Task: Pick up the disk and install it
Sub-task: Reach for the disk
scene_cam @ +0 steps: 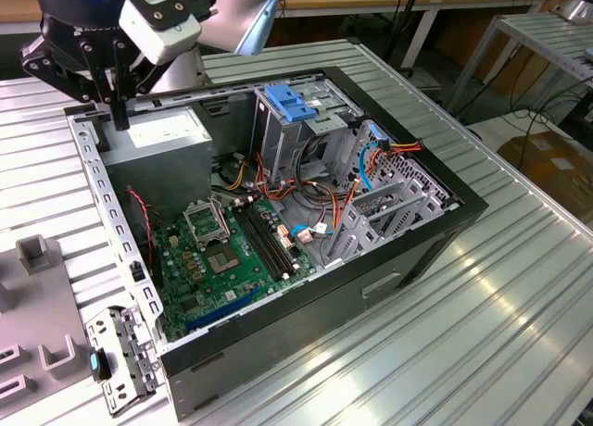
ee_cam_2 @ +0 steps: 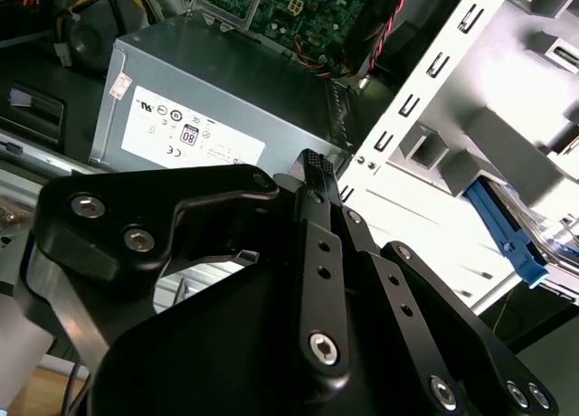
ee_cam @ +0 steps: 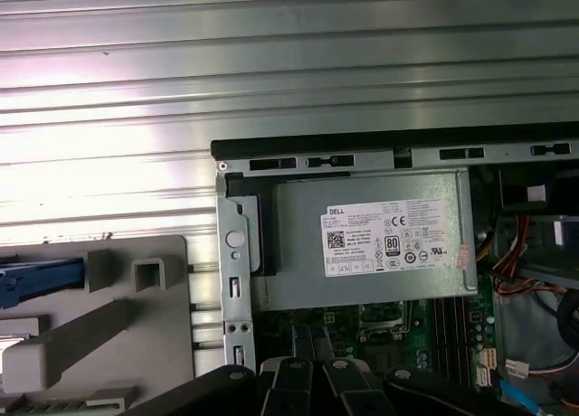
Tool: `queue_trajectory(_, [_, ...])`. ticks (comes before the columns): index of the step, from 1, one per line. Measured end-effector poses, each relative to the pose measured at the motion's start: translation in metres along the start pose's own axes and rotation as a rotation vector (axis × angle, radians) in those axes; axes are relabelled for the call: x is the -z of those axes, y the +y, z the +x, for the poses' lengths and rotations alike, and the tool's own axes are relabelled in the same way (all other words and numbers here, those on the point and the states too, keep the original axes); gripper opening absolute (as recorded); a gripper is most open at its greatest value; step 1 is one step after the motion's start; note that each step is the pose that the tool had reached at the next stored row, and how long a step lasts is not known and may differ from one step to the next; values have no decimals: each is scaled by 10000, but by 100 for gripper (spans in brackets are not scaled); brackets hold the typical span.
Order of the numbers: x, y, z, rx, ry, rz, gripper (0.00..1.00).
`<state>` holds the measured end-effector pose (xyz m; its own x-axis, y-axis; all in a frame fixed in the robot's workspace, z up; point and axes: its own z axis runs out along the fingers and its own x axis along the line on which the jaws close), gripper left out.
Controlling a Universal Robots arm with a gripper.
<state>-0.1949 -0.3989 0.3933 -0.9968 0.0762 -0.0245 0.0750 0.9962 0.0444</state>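
My gripper (scene_cam: 120, 119) hangs over the back corner of the open computer case (scene_cam: 408, 250), on the exterior view's left, just above the grey power supply box (scene_cam: 162, 134). Its black fingers (ee_cam_2: 312, 176) lie together with nothing between them, so it is shut and empty. In the first wrist view the gripper (ee_cam: 317, 373) points over the power supply (ee_cam: 371, 240). A blue plastic rail (ee_cam: 41, 278) at the edge of a grey holder (ee_cam: 136, 326) beside the case looks like the disk's carrier. The same blue rail (ee_cam_2: 505, 235) appears in the second wrist view. The disk's body is partly in view.
Inside the case are the green motherboard (scene_cam: 232, 250), loose cables (scene_cam: 371, 157) and a metal drive cage topped by a blue latch (scene_cam: 290, 102). A metal bracket (scene_cam: 120, 357) lies on the ribbed metal table (scene_cam: 482, 333) by the case's front corner.
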Motion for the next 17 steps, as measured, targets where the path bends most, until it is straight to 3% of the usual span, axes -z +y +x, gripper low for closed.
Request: queue_trajectory(17, [4,-12,157,-1,0,0,11])
